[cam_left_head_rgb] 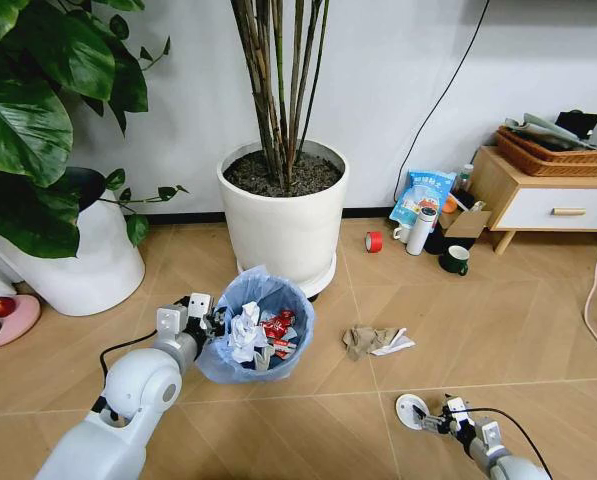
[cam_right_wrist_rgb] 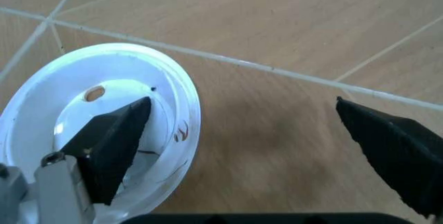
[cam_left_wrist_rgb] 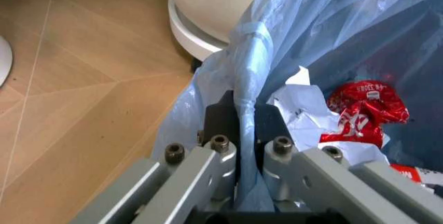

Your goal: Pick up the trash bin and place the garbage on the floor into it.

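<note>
While the left gripper (cam_left_wrist_rgb: 239,125) stays out of this part, it is clamped on the rim of the trash bin (cam_left_head_rgb: 258,325), pinching the blue bag (cam_left_wrist_rgb: 277,42) between its fingers. That bin sits on the floor (cam_left_head_rgb: 478,320) in front of the big white plant pot (cam_left_head_rgb: 283,215), and it already has crumpled white paper (cam_left_head_rgb: 244,330) and a red wrapper (cam_left_wrist_rgb: 363,110) inside.

The right gripper (cam_right_wrist_rgb: 242,130) is down low, near the robot and off to the right, and its two black fingers are spread wide apart with nothing in them. A small white disc (cam_right_wrist_rgb: 104,130) lies flat on the floor right by it. One finger (cam_right_wrist_rgb: 111,141) hangs over the disc, and the other finger is out past it on bare wood, so the disc lies to one side of the gap (toward the bin side, I think, though it is hard to tell). To grab it, the claw would only need to close, as the disc's rim already sits between the fingers.

A brown and white paper scrap (cam_left_head_rgb: 375,341) lies on the floor between the bin and the disc, a bit farther away. The right arm is the nearer one to both pieces.
</note>
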